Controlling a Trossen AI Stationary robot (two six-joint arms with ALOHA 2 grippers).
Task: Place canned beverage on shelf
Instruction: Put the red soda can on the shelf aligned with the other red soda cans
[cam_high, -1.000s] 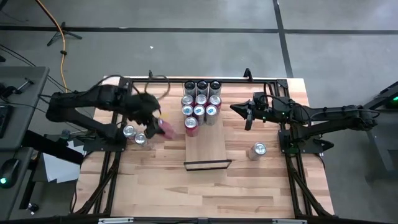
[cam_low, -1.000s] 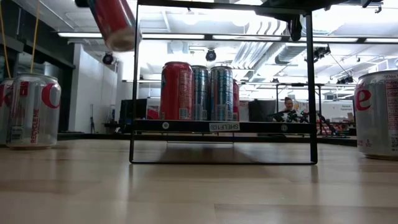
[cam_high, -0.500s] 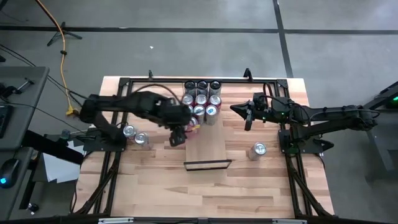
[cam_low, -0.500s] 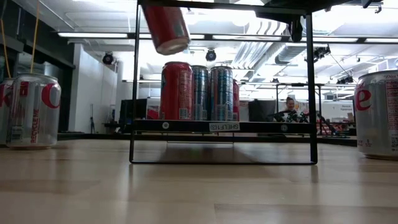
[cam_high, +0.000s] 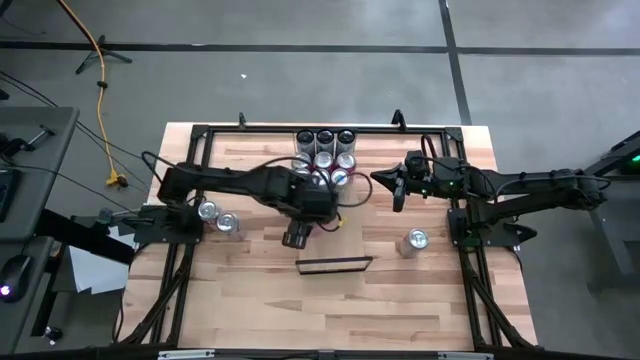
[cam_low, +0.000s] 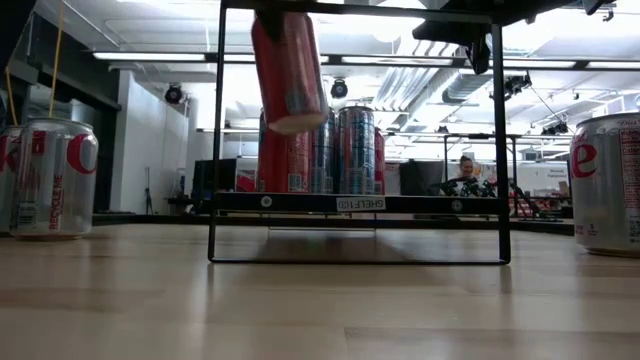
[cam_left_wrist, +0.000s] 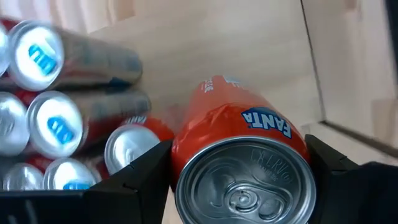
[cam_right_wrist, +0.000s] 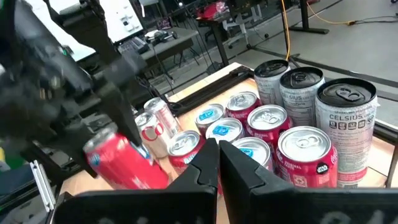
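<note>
The shelf (cam_high: 338, 245) is a pale board with a black lip (cam_low: 360, 203) at its near end. Several cans (cam_high: 325, 158) stand on their bases at its far end. My left gripper (cam_high: 297, 236) hangs over the shelf's bare middle, shut on a red Fanta can (cam_low: 288, 70) that also shows in the left wrist view (cam_left_wrist: 242, 155). My right gripper (cam_high: 400, 186) waits shut to the right of the shelf's cans, its fingers (cam_right_wrist: 208, 163) together and touching nothing. My left gripper pinches the Fanta can's side wall (cam_left_wrist: 186, 146) just below the top rim, one finger (cam_left_wrist: 140, 177) on each opposite side. The fingers come steeply from above. The can hangs below them, a little tilted, its bottom end (cam_low: 296, 124) clear of the shelf.
Two silver cola cans (cam_high: 217, 217) stand on the table left of the shelf, and one (cam_high: 415, 240) stands to its right. A black frame (cam_high: 190, 135) runs round the tabletop. The shelf is bare between the held can and the lip.
My left gripper has swung from beside the left silver cans toward the table's right, over the shelf, sinking a little and rolling at the wrist. The Fanta can went with it, turning from strongly slanted to nearly upright.
</note>
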